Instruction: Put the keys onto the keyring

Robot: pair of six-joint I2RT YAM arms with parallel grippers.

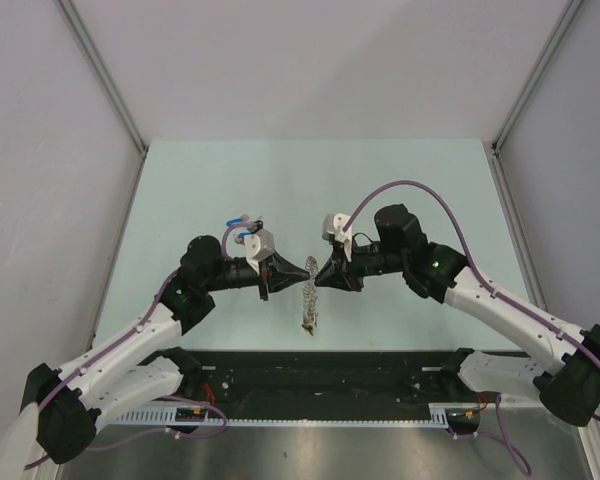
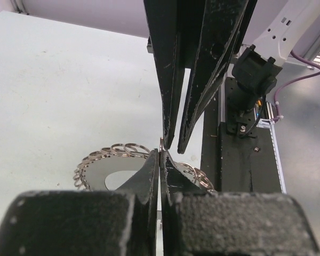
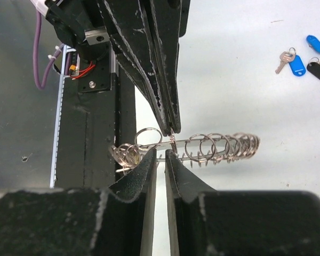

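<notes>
The keyring point(image 1: 309, 305), a limp silvery loop edged with small rings, hangs over the table from where both grippers meet tip to tip. My left gripper point(image 1: 308, 269) is shut, pinching one thin ring of the keyring point(image 2: 112, 152) at its tips point(image 2: 160, 154). My right gripper point(image 1: 321, 275) faces it, its jaws a narrow gap apart point(image 3: 161, 156) just under the keyring point(image 3: 224, 146), with nothing clearly between them. The keys point(image 3: 298, 60), with blue and black heads, lie on the table beyond, behind the left gripper point(image 1: 242, 218).
A black rail point(image 1: 320, 370) runs along the near table edge, below the hanging loop. Grey enclosure walls stand to the left, right and back. The pale green tabletop point(image 1: 400, 190) stretches away behind the grippers.
</notes>
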